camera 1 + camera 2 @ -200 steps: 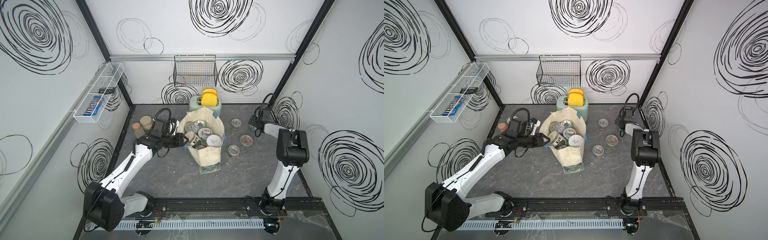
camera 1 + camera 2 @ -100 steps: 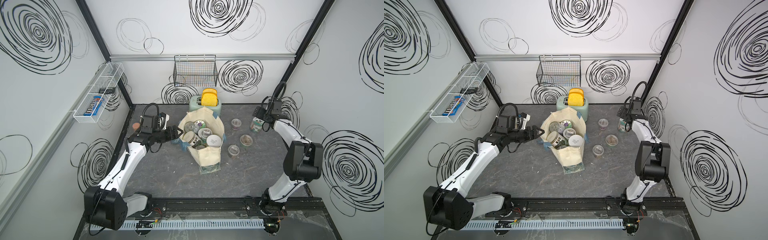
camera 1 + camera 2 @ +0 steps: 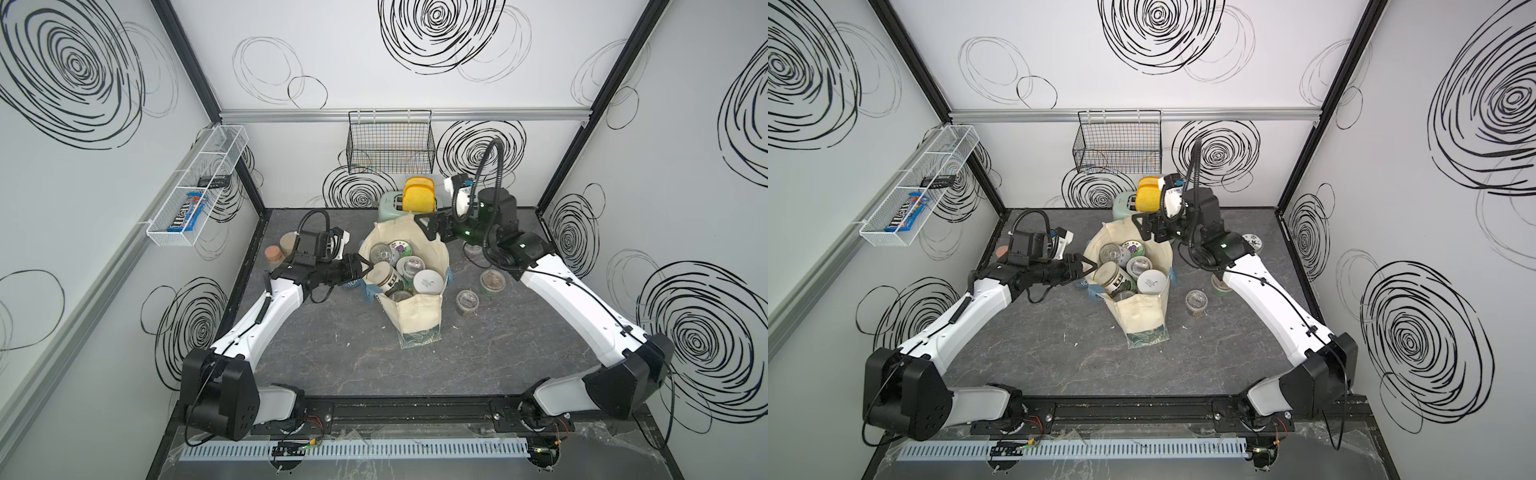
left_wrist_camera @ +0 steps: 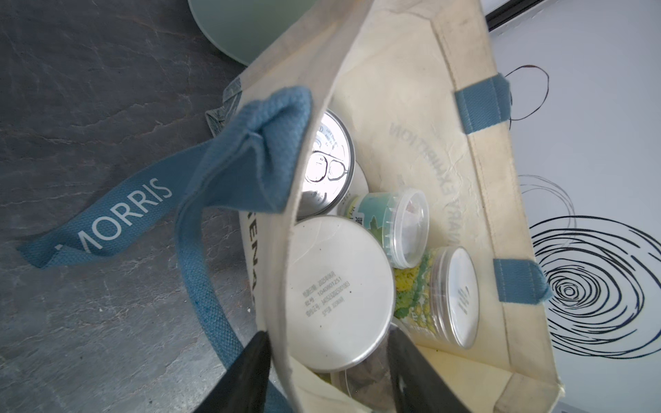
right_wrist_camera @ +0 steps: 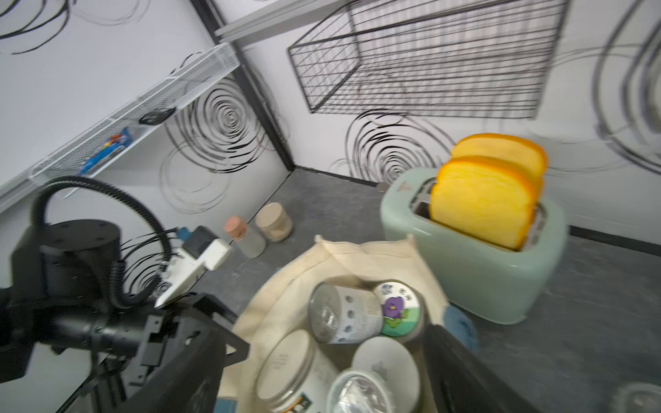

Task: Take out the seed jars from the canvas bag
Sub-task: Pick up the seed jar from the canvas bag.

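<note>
Top views: canvas bag (image 3: 417,320) stands upright, seed jars (image 3: 390,278) packed in its mouth, a few loose jars (image 3: 492,282) out beside it. left gripper (image 3: 363,268) at the bag's rim on its side; right gripper (image 3: 1150,230) over the far rim, jaws spread, empty.

Left wrist: our fingers (image 4: 250,375) straddle the canvas rim (image 4: 286,250) and the white-lidded jar (image 4: 339,293); can't tell if they're biting. We'd get both fingers inside the rim before closing, else we lift cloth.

Right wrist: metal-ended jar (image 5: 343,318) lies on its side under the spread jaws; we'd grip across its body.
</note>
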Action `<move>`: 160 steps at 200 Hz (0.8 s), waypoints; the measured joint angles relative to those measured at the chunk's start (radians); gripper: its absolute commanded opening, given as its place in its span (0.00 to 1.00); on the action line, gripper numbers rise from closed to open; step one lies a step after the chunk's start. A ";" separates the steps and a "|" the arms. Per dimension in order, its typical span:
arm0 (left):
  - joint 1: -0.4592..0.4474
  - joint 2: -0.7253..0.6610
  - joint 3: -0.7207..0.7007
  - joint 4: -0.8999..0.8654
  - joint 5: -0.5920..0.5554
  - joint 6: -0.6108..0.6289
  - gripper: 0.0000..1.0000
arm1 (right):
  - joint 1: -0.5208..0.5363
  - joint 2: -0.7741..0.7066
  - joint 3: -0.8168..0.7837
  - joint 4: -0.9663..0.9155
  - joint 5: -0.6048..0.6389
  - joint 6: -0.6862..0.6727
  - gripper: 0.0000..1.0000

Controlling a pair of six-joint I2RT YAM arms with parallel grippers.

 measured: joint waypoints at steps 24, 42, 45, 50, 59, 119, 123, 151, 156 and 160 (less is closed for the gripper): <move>-0.026 -0.003 -0.008 -0.002 -0.019 0.013 0.75 | 0.067 0.109 0.106 -0.130 0.057 -0.004 0.92; -0.067 -0.016 -0.014 -0.008 -0.047 0.019 0.83 | 0.083 0.174 0.150 -0.247 0.124 -0.005 0.94; -0.078 -0.020 -0.015 -0.013 -0.055 0.022 0.83 | 0.084 0.182 0.154 -0.264 0.133 -0.006 0.94; -0.092 -0.025 -0.017 -0.019 -0.063 0.023 0.83 | 0.084 0.196 0.158 -0.294 0.151 -0.007 0.95; -0.122 -0.035 -0.018 -0.033 -0.082 0.027 0.82 | 0.083 0.217 0.162 -0.342 0.179 -0.010 0.95; -0.315 -0.058 -0.025 -0.092 -0.248 0.045 0.81 | 0.097 0.345 0.264 -0.533 0.279 -0.037 0.99; -0.319 -0.060 -0.028 -0.090 -0.254 0.045 0.80 | 0.099 0.351 0.267 -0.536 0.283 -0.038 0.99; -0.323 -0.066 -0.048 -0.084 -0.282 0.045 0.80 | 0.117 0.394 0.289 -0.570 0.295 -0.043 0.98; -0.323 -0.066 -0.050 -0.084 -0.285 0.045 0.80 | 0.119 0.406 0.296 -0.578 0.296 -0.044 0.98; -0.323 -0.066 -0.051 -0.084 -0.287 0.045 0.80 | 0.121 0.417 0.303 -0.586 0.296 -0.044 0.98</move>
